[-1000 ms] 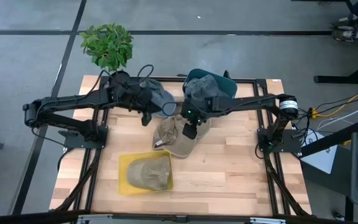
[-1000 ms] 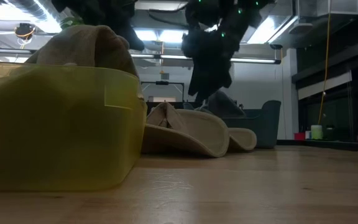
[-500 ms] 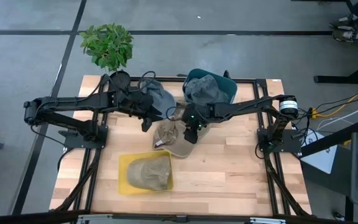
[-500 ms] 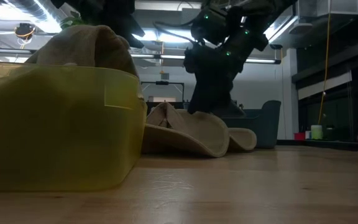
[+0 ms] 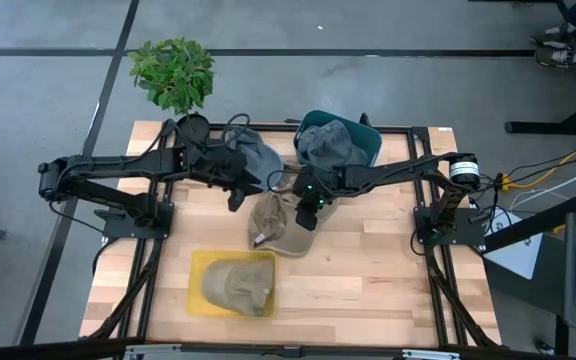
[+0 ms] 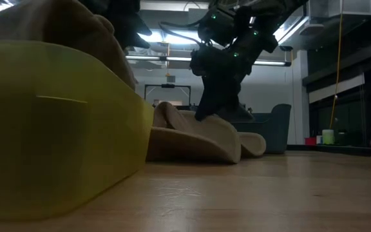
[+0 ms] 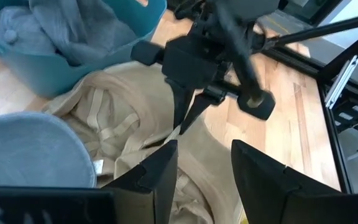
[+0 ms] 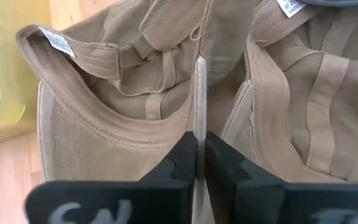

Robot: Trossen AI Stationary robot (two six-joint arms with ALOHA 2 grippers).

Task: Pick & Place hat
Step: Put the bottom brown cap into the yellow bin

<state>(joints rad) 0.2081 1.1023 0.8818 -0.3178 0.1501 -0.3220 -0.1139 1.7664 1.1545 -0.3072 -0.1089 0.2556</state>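
Two tan hats (image 5: 278, 225) lie upside down and overlapping on the middle of the table; they also show in the low view (image 6: 198, 132). My right gripper (image 5: 306, 212) stands on them, shut on one hat's edge. My left gripper (image 5: 236, 196) hangs open and empty just left of them, over a grey hat (image 5: 253, 158) that lies on the table. In the left wrist view my left gripper (image 7: 204, 168) looks at the right gripper (image 7: 179, 121) on the tan hat (image 7: 135, 118). Another tan hat (image 5: 238, 285) lies in a yellow bin (image 5: 200, 300). My right gripper pinches a thin raised edge of the tan hat (image 8: 198, 115) between its two fingers, seen edge-on in its wrist view. The fingers come from above, slanting down from the table's right. The hat rests on the table and on the second tan hat (image 8: 316, 124).
A teal bin (image 5: 363, 140) with grey hats (image 5: 323, 140) stands at the far middle of the table. A potted plant (image 5: 173, 72) stands at the far left corner. The yellow bin (image 6: 50, 129) fills the left of the low view. Bare wood lies at the near right (image 5: 368, 280).
My right gripper has come down onto the tan hats and has taken hold of an edge, and the hats have bunched a little toward the left. The yellow bin with its hat has slid toward the table's near edge. My left gripper has moved slightly toward the tan hats.
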